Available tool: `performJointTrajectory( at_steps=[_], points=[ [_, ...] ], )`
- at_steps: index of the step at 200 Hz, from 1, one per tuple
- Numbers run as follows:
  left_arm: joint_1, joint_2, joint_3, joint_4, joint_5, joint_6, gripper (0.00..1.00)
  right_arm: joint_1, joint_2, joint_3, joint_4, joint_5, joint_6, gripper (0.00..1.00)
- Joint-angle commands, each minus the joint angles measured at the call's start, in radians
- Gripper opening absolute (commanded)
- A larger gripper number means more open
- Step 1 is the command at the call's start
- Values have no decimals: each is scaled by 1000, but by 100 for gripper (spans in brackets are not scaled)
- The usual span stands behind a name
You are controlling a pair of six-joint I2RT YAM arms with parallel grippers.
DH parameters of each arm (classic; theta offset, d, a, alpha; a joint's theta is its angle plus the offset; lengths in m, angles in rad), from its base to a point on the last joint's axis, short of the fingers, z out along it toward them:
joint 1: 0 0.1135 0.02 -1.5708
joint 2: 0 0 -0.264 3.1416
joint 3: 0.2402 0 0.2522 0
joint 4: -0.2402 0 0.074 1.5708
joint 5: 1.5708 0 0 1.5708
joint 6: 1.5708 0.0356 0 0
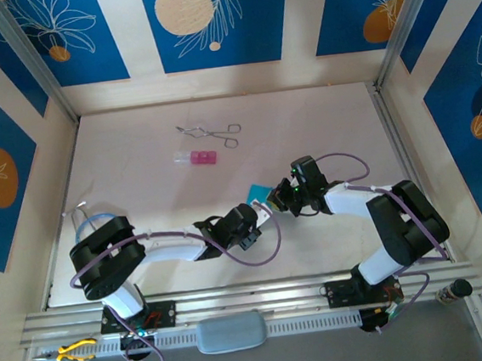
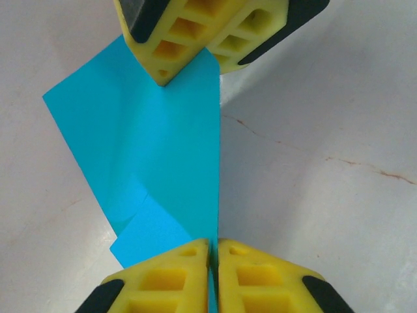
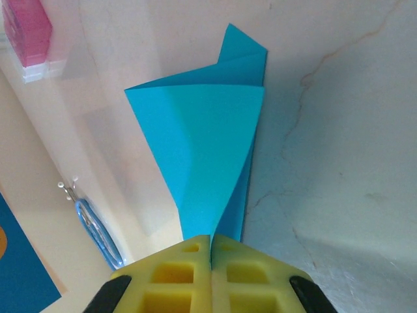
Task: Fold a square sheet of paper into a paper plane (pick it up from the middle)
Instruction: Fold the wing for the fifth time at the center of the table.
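The square sheet of paper is cyan-blue and folded into a pointed wedge with layered flaps, lifted just above the table's middle. My left gripper is shut on one straight edge of it. From the opposite side, my right gripper is shut on the wedge's narrow end. In the left wrist view the paper spans between my own tips and the right gripper's yellow fingers at the top. The right wrist view shows the wedge fanning out away from the jaws.
Metal forceps and a small pink block lie toward the back of the table; the block is far from the paper. A blue cable loop sits at the left edge. Patterned walls enclose the table.
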Motion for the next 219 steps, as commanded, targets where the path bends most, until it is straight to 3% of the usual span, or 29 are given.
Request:
performJointTrajectory(
  at_steps=[1, 37, 66, 135, 219],
  points=[
    [-8, 24, 21, 5, 31, -32, 10, 6, -40, 30, -83, 14, -63, 11],
    [1, 31, 16, 26, 92, -91, 8, -9, -101, 46, -210, 65, -141, 30],
    [17, 44, 45, -4, 160, -133, 4, -36, -170, 32, -277, 94, -179, 38],
    [71, 78, 93, -41, 334, -221, 2, -101, -293, -41, -290, 56, -202, 42],
    [162, 136, 143, -62, 590, -349, 1, -119, -300, -79, -250, -28, -230, 41]
  ],
)
